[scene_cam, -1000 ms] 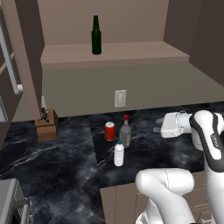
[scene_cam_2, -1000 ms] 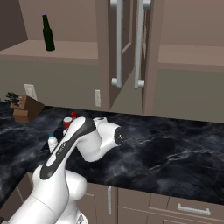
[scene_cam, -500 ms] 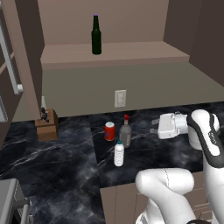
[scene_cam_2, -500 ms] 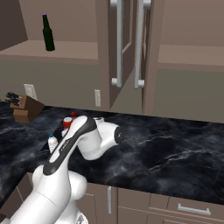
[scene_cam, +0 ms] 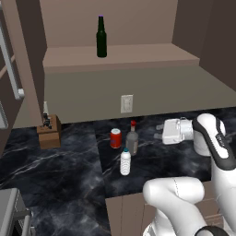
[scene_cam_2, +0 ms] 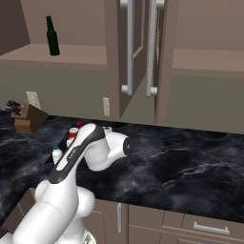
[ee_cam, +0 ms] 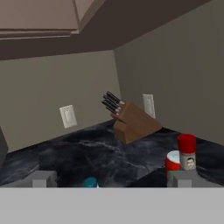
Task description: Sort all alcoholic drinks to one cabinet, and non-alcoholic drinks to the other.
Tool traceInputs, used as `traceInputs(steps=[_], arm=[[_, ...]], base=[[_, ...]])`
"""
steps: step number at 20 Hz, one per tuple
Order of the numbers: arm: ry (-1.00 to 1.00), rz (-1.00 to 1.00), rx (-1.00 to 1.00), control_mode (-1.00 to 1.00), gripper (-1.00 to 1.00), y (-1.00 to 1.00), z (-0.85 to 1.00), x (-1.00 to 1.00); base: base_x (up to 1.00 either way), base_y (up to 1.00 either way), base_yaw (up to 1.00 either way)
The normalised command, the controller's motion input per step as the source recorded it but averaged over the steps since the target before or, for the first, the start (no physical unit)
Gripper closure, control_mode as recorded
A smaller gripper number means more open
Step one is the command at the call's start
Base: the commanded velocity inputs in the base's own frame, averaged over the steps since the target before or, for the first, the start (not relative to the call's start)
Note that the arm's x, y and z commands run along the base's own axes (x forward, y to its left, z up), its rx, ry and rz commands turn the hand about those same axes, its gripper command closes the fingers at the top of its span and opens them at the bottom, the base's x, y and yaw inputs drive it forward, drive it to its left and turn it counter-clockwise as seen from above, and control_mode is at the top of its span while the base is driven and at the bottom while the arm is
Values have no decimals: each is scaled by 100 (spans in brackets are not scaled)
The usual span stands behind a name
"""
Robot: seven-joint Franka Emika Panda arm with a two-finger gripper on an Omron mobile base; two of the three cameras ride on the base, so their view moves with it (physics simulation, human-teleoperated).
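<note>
The open upper cabinet [scene_cam: 115,55] with a brown shelf holds one thing, a slim dark green glass bottle [scene_cam: 101,38] with a purple cap, standing upright towards the left of the shelf; in the right base view the same bottle [scene_cam_2: 53,36] stands on that shelf, left of a pair of open cabinet doors [scene_cam_2: 140,52] with long pale handles, and a further open shelf lies to the right of the doors; a brown wooden knife block [scene_cam: 49,131] with dark handles sits on the black marbled counter [scene_cam: 69,170] by the wall, well left of the drinks; three drinks stand close together on the counter below the wall socket [scene_cam: 126,103]: a short red can [scene_cam: 115,138] with a silver top, just right of it a tall clear greyish bottle [scene_cam: 132,139] with a red cap and pale label, and in front of both a small clear-white ribbed plastic bottle [scene_cam: 125,162] with a blue cap; the white gripper [scene_cam: 159,131] hangs above the counter to the right of the greyish bottle, apart from it, its fingers spread fully wide with nothing between them; in the hand view the knife block [ee_cam: 131,120] stands mid-frame against the beige wall, with the red cap of the greyish bottle [ee_cam: 187,151] and the red can [ee_cam: 173,161] at lower right, and the blue cap [ee_cam: 90,182] at the bottom edge.
</note>
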Motion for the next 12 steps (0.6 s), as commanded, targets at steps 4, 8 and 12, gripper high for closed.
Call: traceInputs(steps=[4,8,12], arm=[[0,0,2,-100,-100,6,-2,13],[0,0,2,-100,-100,6,-5,13],[0,0,1,-100,-100,7,-7,8]], base=[[0,0,0],[0,0,0],[0,0,0]])
